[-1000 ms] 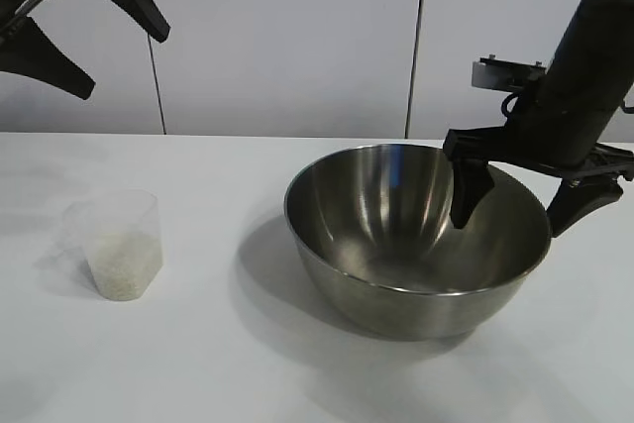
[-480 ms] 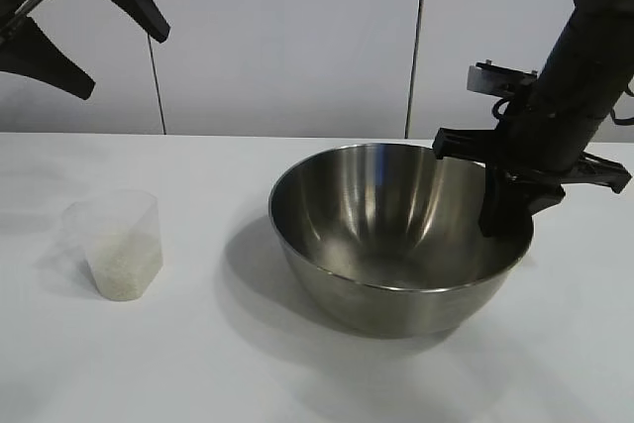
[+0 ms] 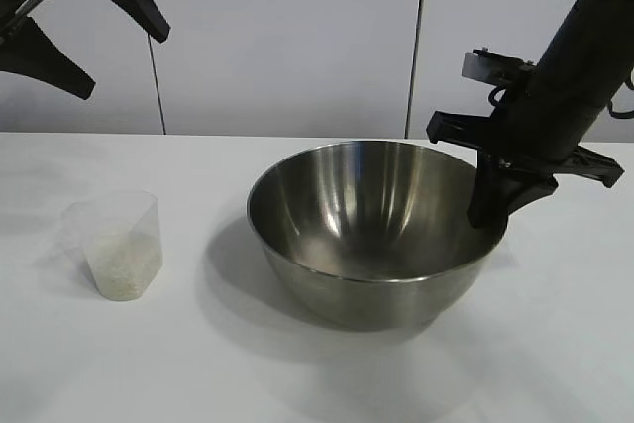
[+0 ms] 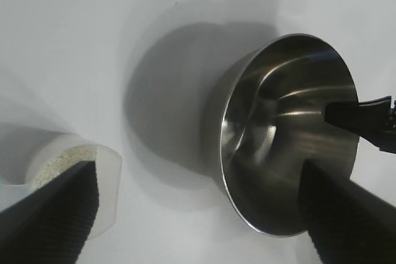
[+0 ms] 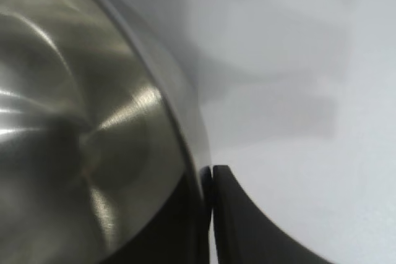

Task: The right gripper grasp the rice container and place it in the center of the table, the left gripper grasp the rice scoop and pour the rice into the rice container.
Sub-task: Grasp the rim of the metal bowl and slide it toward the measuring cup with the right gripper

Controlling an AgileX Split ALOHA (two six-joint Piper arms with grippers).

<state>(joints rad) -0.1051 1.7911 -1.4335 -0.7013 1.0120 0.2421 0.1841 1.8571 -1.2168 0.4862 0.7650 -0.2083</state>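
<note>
The table (image 3: 59, 364) is a plain white top, with a pale panelled wall behind it. On it, a little right of the middle in the exterior view, sits the bowl (image 3: 371, 235), deep and shiny steel, with nothing visible inside it and a soft shadow spreading to its left. The right arm comes down from the upper right corner, and the right gripper (image 3: 492, 207) is clenched on the bowl's right rim, one finger inside the wall and the other outside; the right wrist view shows the thin steel edge (image 5: 185, 140) pinched between the two black fingers (image 5: 247, 221). The left gripper (image 3: 74, 32) hangs high at the upper left, well apart from everything on the table, its jaws spread wide and holding nothing; in the left wrist view its two ribbed fingers (image 4: 52, 214) frame both the bowl and the scoop (image 4: 93, 171). The scoop stands upright on the table's left side, well clear of the bowl, a small frosted plastic cup. The rice (image 3: 124, 263) fills roughly its lower half as a whitish heap.
</note>
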